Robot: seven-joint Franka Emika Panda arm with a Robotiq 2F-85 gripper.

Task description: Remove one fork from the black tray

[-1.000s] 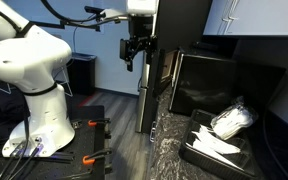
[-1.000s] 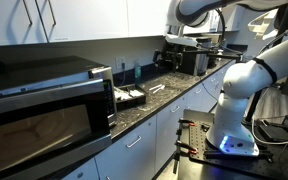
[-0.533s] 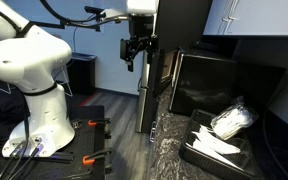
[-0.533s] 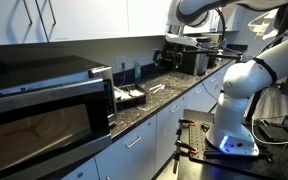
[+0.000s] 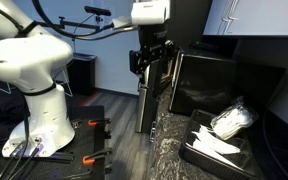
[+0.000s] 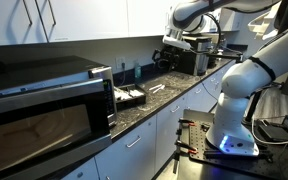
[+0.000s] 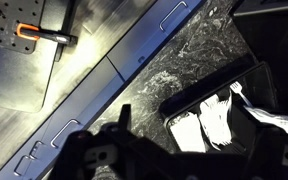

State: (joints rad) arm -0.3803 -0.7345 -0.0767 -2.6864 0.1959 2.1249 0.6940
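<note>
Where the black tray sits: the black tray [image 5: 190, 148] rests on the dark speckled countertop [image 5: 164, 135], low and to the right in an exterior view, just in front of a glossy black appliance [image 5: 219, 85]. From the opposite end of the counter it shows small, beyond the microwave [image 6: 44, 100].
Tray contents: white cutlery [image 5: 219, 147] lies loosely heaped inside. A clear plastic packet [image 5: 232, 118] rests at the far end. Single forks are too small to tell apart.
Wrist view: the tray fills the lower right corner, with cutlery pale against its black floor. Speckled counter runs alongside it, and cabinet fronts [image 7: 84, 90] lie to the left.
Gripper: the gripper [image 5: 147, 68] hangs high and points downward. It is well apart from the tray, up and to its left, near the left end of the counter.
Jaws: they stand wide open, though they show only as dark shapes. Nothing is visible between them.
Step in hand: this looks like the approach. No fork is grasped and the cutlery appears untouched.
Next move: the arm would likely need to travel right and down until it is over the tray. It would then line the jaws across one fork handle lying clear of the heap and lower carefully, so that only one piece is pinched.
</note>
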